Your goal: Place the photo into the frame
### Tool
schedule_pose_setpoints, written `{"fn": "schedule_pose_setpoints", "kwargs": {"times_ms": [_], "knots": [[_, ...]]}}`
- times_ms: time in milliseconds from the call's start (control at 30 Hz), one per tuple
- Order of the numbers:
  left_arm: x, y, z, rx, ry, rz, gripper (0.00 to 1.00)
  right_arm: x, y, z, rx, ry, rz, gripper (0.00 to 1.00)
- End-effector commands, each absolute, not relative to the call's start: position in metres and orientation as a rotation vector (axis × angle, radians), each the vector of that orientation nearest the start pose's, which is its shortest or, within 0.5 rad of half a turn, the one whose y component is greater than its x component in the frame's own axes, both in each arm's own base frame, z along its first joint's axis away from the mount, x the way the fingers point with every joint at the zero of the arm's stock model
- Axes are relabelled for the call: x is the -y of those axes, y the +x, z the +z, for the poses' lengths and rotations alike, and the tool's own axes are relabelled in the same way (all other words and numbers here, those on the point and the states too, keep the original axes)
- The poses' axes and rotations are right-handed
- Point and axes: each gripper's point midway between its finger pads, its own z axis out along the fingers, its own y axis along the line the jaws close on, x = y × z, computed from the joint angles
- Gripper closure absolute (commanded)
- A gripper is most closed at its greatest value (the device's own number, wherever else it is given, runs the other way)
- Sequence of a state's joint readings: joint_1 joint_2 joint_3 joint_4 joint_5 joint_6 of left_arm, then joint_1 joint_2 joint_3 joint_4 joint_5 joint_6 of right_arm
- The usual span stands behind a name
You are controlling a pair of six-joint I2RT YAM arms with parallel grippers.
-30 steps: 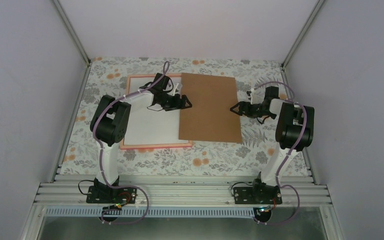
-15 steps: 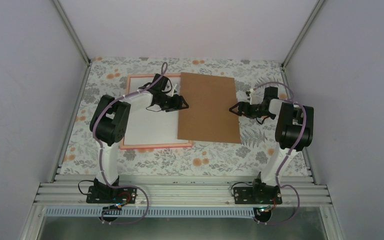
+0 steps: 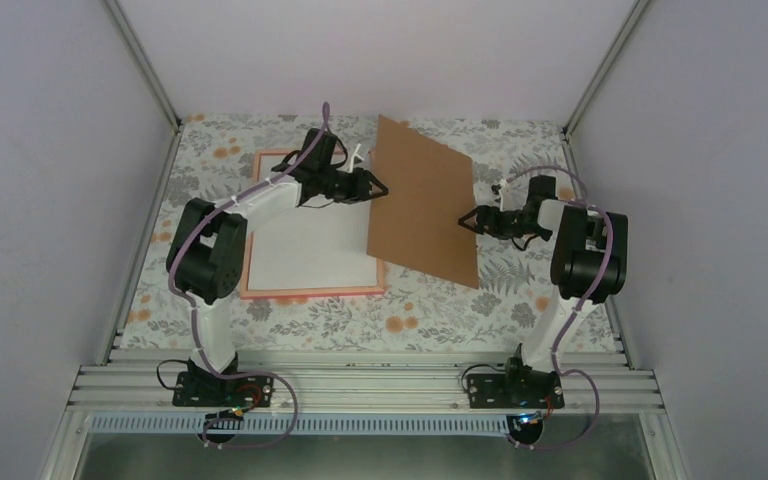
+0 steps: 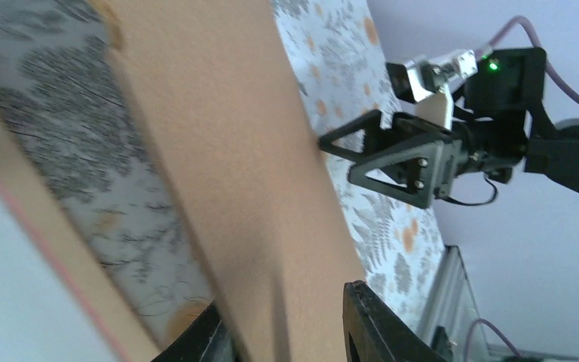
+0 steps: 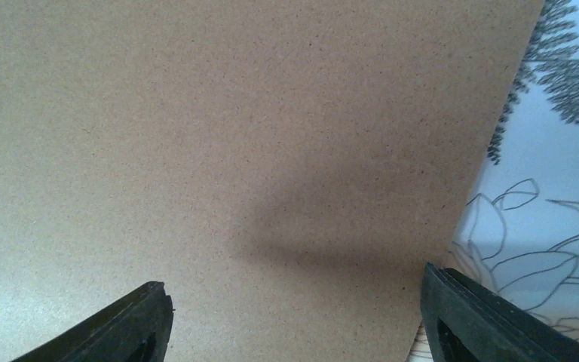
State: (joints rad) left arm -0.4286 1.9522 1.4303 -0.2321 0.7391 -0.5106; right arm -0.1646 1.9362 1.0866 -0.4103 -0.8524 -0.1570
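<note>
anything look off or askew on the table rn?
Yes: the brown backing board stands tilted, not flat. The left claw pinches its left edge, raised above the right rail of the pink frame; its right edge sits low by the open right claw.

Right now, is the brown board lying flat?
No, the left gripper holds the brown board by its left edge, raised and tilted.

- A floral-patterned cloth (image 3: 430, 310) is lying flat as the work surface.
- Plain pale walls (image 3: 40, 220) are enclosing the left, right and far sides.
- Aluminium posts (image 3: 144, 65) are rising at both far corners.
- A ribbed aluminium rail (image 3: 360, 385) is running along the near edge.
- Even, diffuse light is filling the enclosure.
</note>
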Motion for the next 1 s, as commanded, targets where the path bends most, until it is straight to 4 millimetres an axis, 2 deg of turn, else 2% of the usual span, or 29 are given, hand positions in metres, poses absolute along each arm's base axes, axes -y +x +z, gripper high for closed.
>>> {"fn": "schedule_pose_setpoints", "kwargs": {"times_ms": [0, 167, 233, 333, 433, 567, 633, 733, 867, 967], "knots": [[0.350, 0.397, 0.168, -2.389, 0.388, -1.503, 0.68, -0.082, 0.339, 0.003, -2.738, -0.038, 1.183, 0.18], [0.352, 0.409, 0.160, -2.427, 0.309, -1.493, 0.68, -0.082, 0.341, 0.012, -2.712, -0.056, 1.165, 0.18], [0.352, 0.413, 0.162, -2.430, 0.298, -1.470, 0.76, -0.081, 0.341, 0.017, -2.704, -0.065, 1.149, 0.18], [0.351, 0.418, 0.176, -2.396, 0.352, -1.399, 0.95, -0.075, 0.349, 0.033, -2.654, -0.074, 1.122, 0.16], [0.349, 0.426, 0.203, -2.333, 0.428, -1.298, 0.98, -0.056, 0.363, 0.062, -2.560, -0.054, 1.064, 0.13], [0.350, 0.431, 0.252, -2.202, 0.555, -1.176, 0.98, -0.018, 0.383, 0.115, -2.408, -0.046, 0.943, 0.10], [0.353, 0.428, 0.282, -2.118, 0.634, -1.116, 0.98, 0.005, 0.391, 0.154, -2.311, -0.059, 0.849, 0.08], [0.359, 0.416, 0.335, -1.939, 0.808, -0.971, 0.98, 0.039, 0.394, 0.206, -2.184, -0.060, 0.711, 0.00], [0.351, 0.390, 0.398, -1.631, 1.040, -0.748, 0.98, 0.076, 0.394, 0.275, -2.052, -0.071, 0.479, 0.00], [0.342, 0.372, 0.414, -1.471, 1.173, -0.540, 0.98, 0.099, 0.394, 0.312, -1.995, -0.030, 0.333, 0.00]]}}
